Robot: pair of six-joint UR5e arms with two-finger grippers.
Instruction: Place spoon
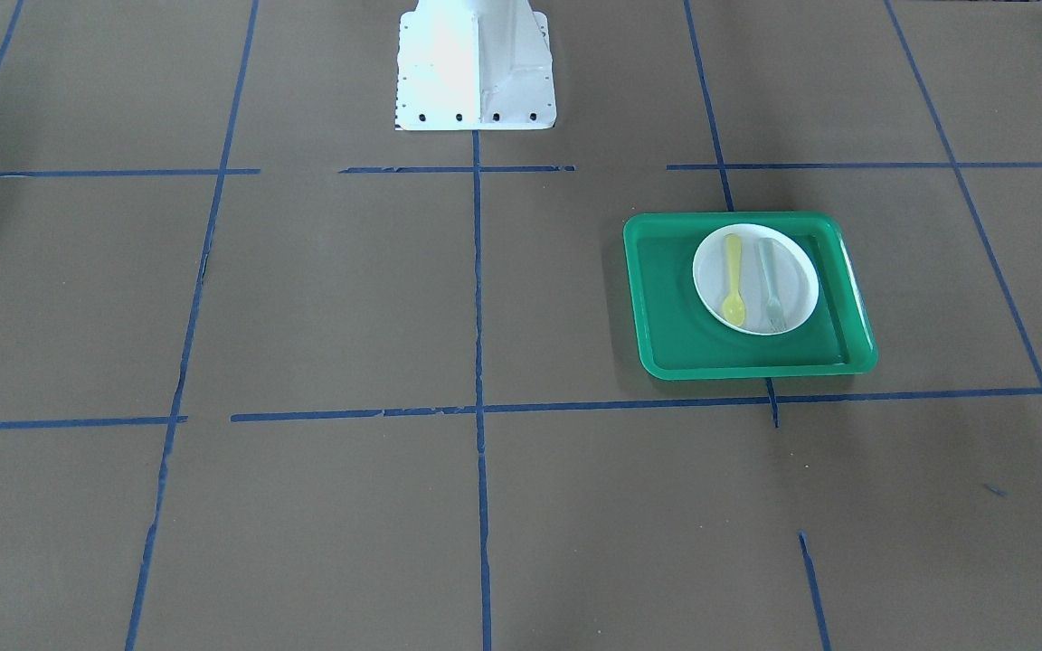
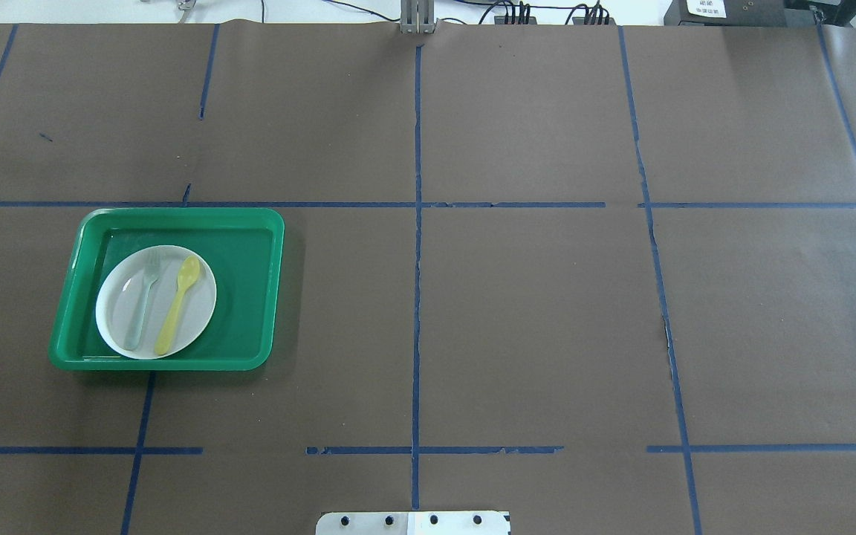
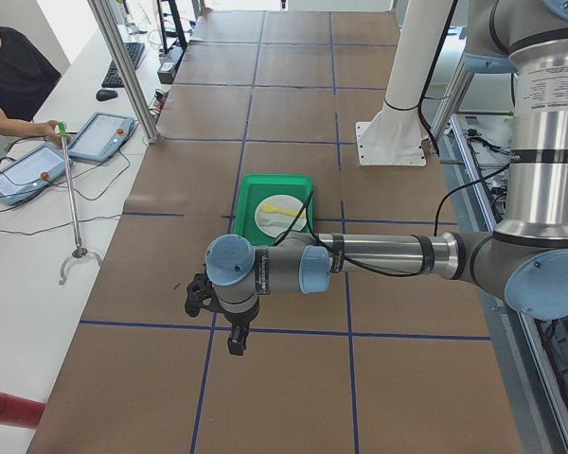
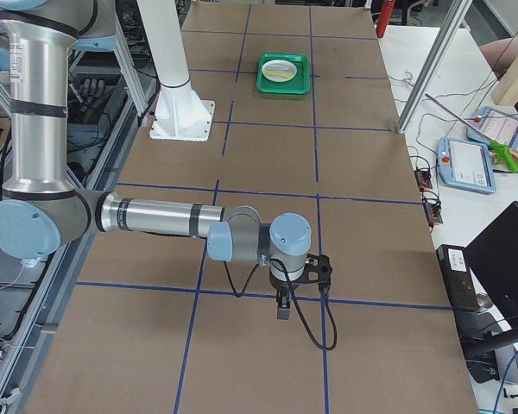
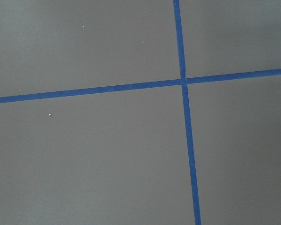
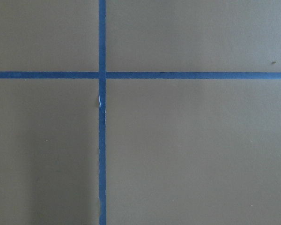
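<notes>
Spoon (image 2: 177,305) of yellow plastic lies flat on the white plate (image 2: 120,312), its oval bowl pointing away from the robot and the end of its handle close to the plate's near rim. A pale grey-green fork (image 2: 142,301) lies just beside it on the robot's left, roughly parallel and apart from it, tines also turned away from the robot. The plate sits inside a green tray (image 2: 250,297), toward the tray's left and near side, and the tray rests on the robot's left half of the brown, blue-taped table (image 2: 532,319). Seen from the table's left end, the left hand (image 3: 199,298) hangs over bare table nearer that end than the tray, well apart from it, on an arm stretched out level. The right hand (image 4: 319,269) hangs the same way over the table's opposite end, far from the tray. Both wrist views show only brown paper and crossing blue tape. How far either hand is open, I cannot tell.
</notes>
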